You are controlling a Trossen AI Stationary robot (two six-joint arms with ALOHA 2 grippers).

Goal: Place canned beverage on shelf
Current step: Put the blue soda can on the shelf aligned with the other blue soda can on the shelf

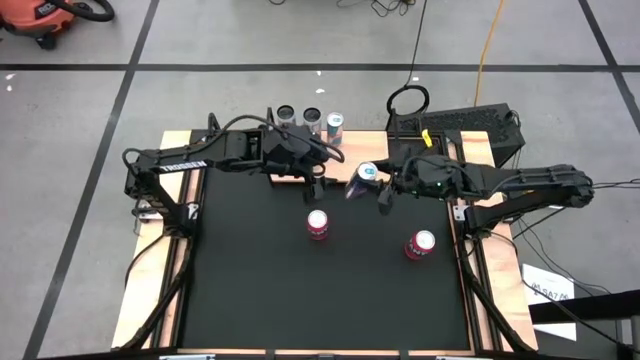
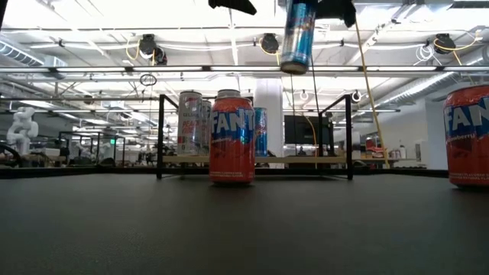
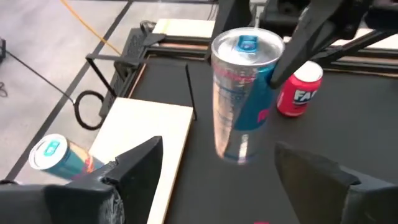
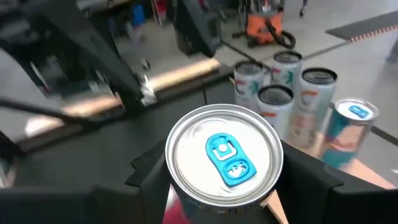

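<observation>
The right pincer grips a slim blue-and-silver can, held in the air above the tabletop, just near of the shelf at the far edge. The left pincer hangs open just left of the can. Two red Fanta cans stand on the tabletop.

Two red Fanta cans; one held blue-silver can; shelf cans uncountable.
</observation>
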